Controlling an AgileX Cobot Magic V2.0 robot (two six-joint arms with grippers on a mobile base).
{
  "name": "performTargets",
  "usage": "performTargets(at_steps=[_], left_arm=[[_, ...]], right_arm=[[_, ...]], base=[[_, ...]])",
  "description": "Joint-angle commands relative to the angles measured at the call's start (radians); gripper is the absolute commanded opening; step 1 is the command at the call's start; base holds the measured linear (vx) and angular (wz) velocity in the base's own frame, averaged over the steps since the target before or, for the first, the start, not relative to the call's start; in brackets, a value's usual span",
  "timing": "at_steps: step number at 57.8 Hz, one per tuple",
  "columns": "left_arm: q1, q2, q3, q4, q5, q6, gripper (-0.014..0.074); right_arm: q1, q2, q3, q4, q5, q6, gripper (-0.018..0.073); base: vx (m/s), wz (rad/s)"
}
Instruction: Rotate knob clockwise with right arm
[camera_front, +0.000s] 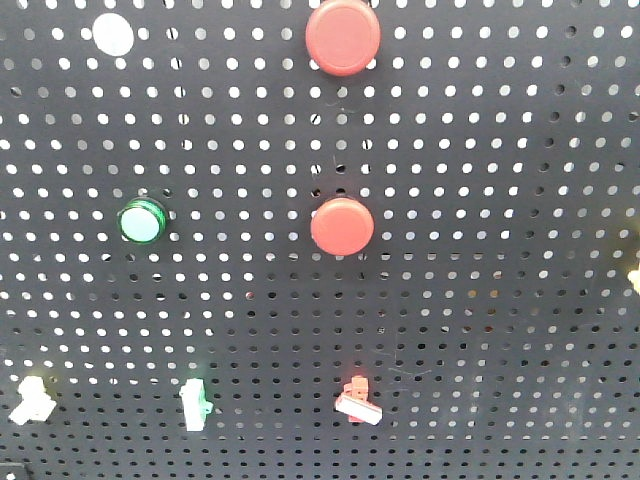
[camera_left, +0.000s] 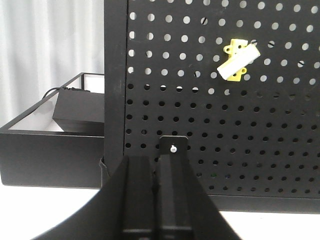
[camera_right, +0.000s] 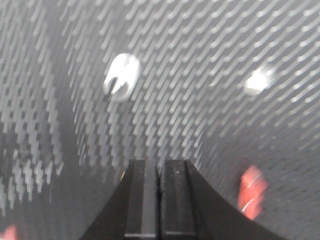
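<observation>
The black pegboard (camera_front: 480, 300) carries three small knob-like pieces along its lower row: a white one (camera_front: 32, 400), a white and green one (camera_front: 197, 403) and a red and white one (camera_front: 358, 400). I cannot tell which is the task's knob. Neither gripper shows in the front view. My right gripper (camera_right: 159, 162) is shut and empty, facing the blurred board. A white slotted piece (camera_right: 121, 76) lies up and left of it, a red piece (camera_right: 252, 192) to its right. My left gripper (camera_left: 156, 162) is shut and empty, close to the board's lower edge.
Two red round buttons (camera_front: 343, 36) (camera_front: 342, 226), a lit green button (camera_front: 142, 221) and a white disc (camera_front: 112, 34) sit higher on the board. In the left wrist view a yellow and white piece (camera_left: 237, 62) is mounted, and a black tray (camera_left: 45, 142) stands left of the board.
</observation>
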Motion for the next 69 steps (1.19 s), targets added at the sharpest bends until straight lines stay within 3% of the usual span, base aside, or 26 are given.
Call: performTargets(at_steps=[1,10,15,46,53,64,69], left_arm=[[0.002,0.003,0.013,-0.008,-0.082,-0.010,-0.0006],[0.002,0.003,0.013,-0.008,-0.082,-0.010,-0.0006],[0.002,0.003,0.013,-0.008,-0.082,-0.010,-0.0006],[0.002,0.003,0.013,-0.008,-0.082,-0.010,-0.0006],[0.002,0.003,0.013,-0.008,-0.082,-0.010,-0.0006],[0.002,0.003,0.013,-0.008,-0.082,-0.010,-0.0006],[0.002,0.000,0.013,-0.008,-0.081,-0.010,-0.0006]], right_arm=[[0.000,-0.036,0.168,0.052,-0.207,-0.052,-0.0012],[0.000,-0.101,0.418,0.085,-0.486,-0.071,-0.0010],[0.000,-0.112,0.519,0.087,-0.564,-0.071,-0.0009],[0.000,-0.123,0.916,0.085,-0.613,-0.070,-0.0009],[-0.001,-0.261,1.050,0.083,-0.690,-0.068,-0.0009],[-0.031,-0.517,1.254,-0.002,-0.732,-0.068,-0.0009],[-0.029,-0.515,1.330,0.013,-0.778,-0.050,-0.0009]], base=[[0.00,0.00],[0.00,0.00],[0.00,0.00],[0.00,0.00],[0.00,0.00],[0.00,0.00],[0.00,0.00]])
